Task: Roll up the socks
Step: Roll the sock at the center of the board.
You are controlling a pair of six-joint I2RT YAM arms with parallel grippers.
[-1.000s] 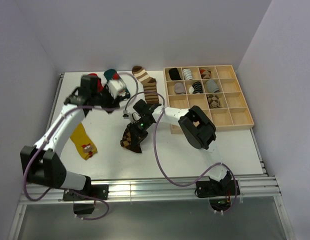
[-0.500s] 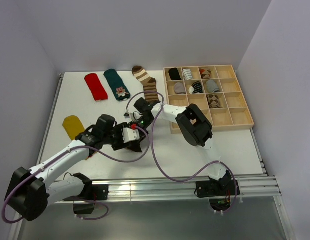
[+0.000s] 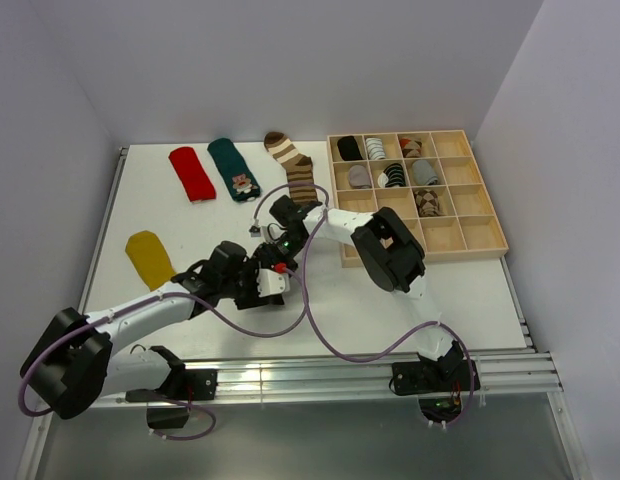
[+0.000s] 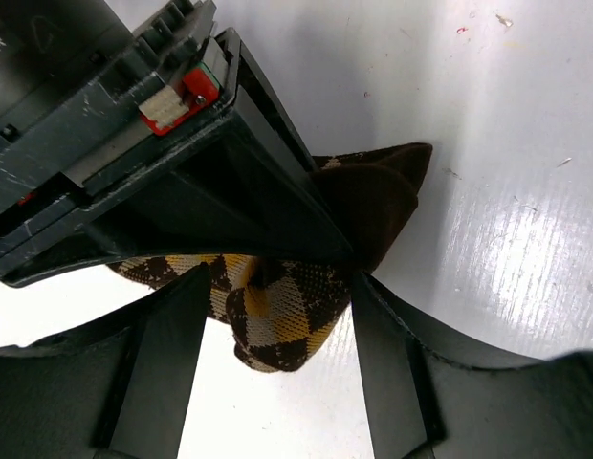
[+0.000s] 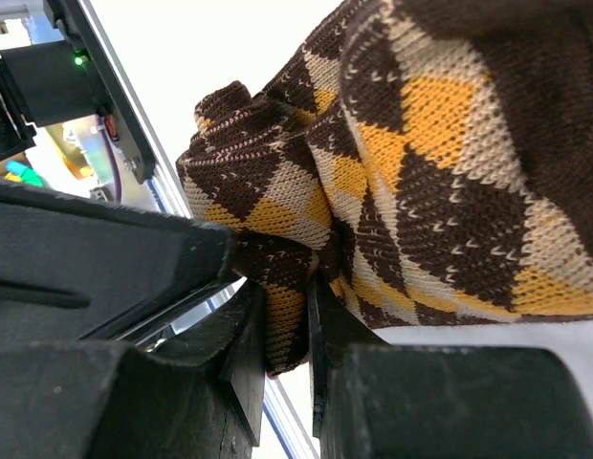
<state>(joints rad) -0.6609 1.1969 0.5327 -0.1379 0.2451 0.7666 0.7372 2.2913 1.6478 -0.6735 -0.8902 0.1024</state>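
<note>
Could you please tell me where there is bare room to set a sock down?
Bare table lies at the near right, between the wooden tray and the front edge. A smaller patch sits between the red sock, the yellow sock and the teal sock. The middle is crowded: left claw and right claw meet at the argyle sock.

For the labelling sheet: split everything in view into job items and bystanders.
Job: argyle sock, pinched by right gripper, left gripper open around it; mustard sock, red sock, teal sock, striped sock.
Lying about: wooden tray, rolled socks inside it, purple cable.
</note>
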